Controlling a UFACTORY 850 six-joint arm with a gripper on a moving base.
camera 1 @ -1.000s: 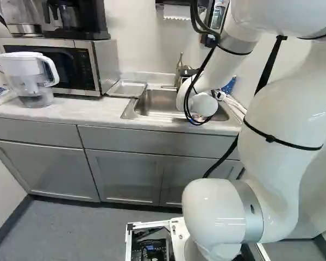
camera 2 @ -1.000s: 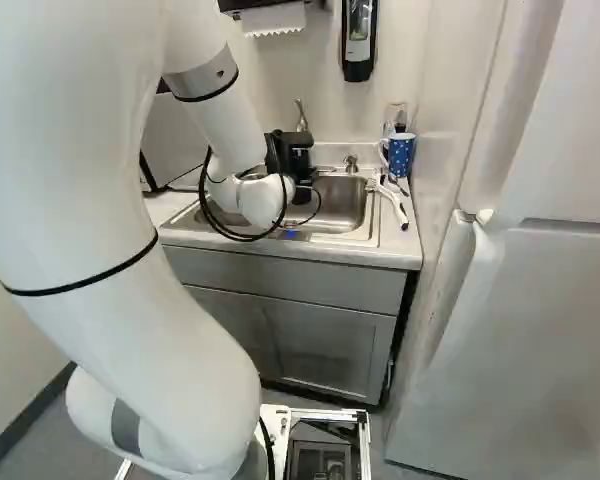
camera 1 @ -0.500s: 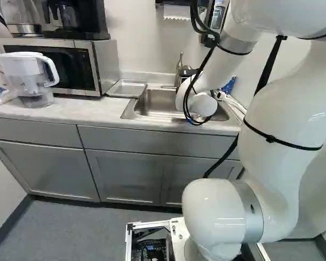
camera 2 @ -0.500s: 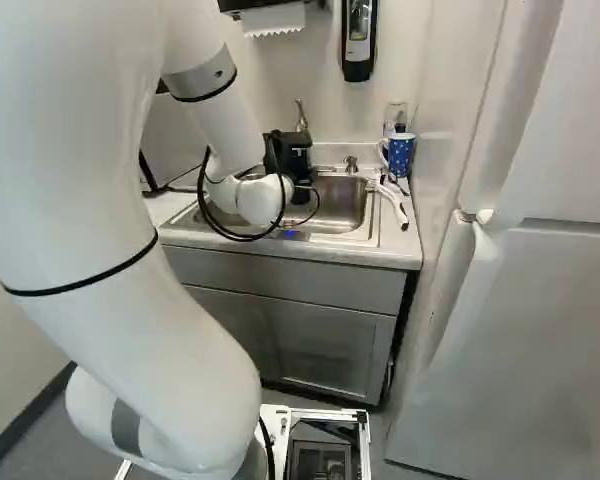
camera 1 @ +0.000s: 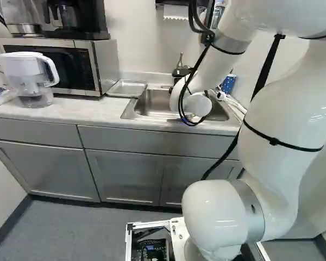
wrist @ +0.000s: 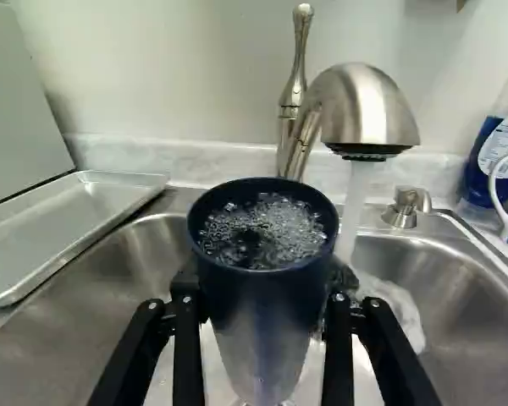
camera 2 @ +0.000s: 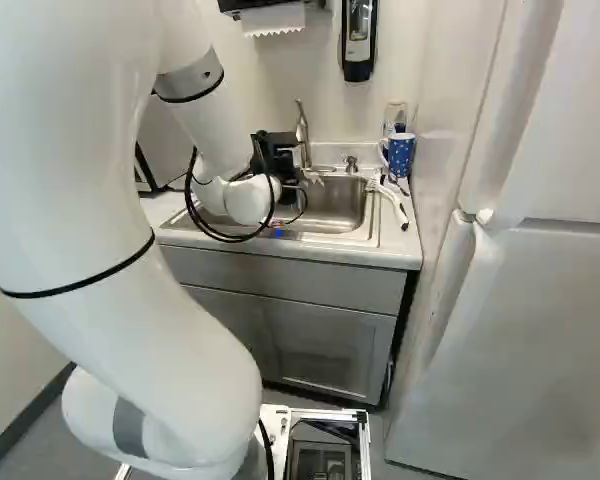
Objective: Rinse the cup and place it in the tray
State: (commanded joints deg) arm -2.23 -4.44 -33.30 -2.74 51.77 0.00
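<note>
In the right base view my gripper (camera 2: pixel 278 155) hangs over the sink, its fingertips hard to make out. In the wrist view the gripper (wrist: pixel 264 292) is shut on the dark blue cup (wrist: pixel 262 315), a finger on each side. The cup stands mouth up, full of bubbly water. Water streams from the faucet (wrist: pixel 368 106) just beside the cup's rim and falls past it into the sink (wrist: pixel 157 254). A shallow metal tray (wrist: pixel 85 207) lies on the counter at the sink's other side; it also shows in the left base view.
A microwave (camera 1: pixel 60 64) and a water pitcher (camera 1: pixel 30 76) stand beyond the tray. On the sink's other side are a blue dotted mug (camera 2: pixel 401 153), a white brush (camera 2: pixel 392 198) and a soap bottle (wrist: pixel 499 161). A refrigerator (camera 2: pixel 525 330) stands at the right.
My arm's forearm and wrist have shifted left over the sink in both base views, carrying the gripper with the cup toward the tray side. The base has not moved.
</note>
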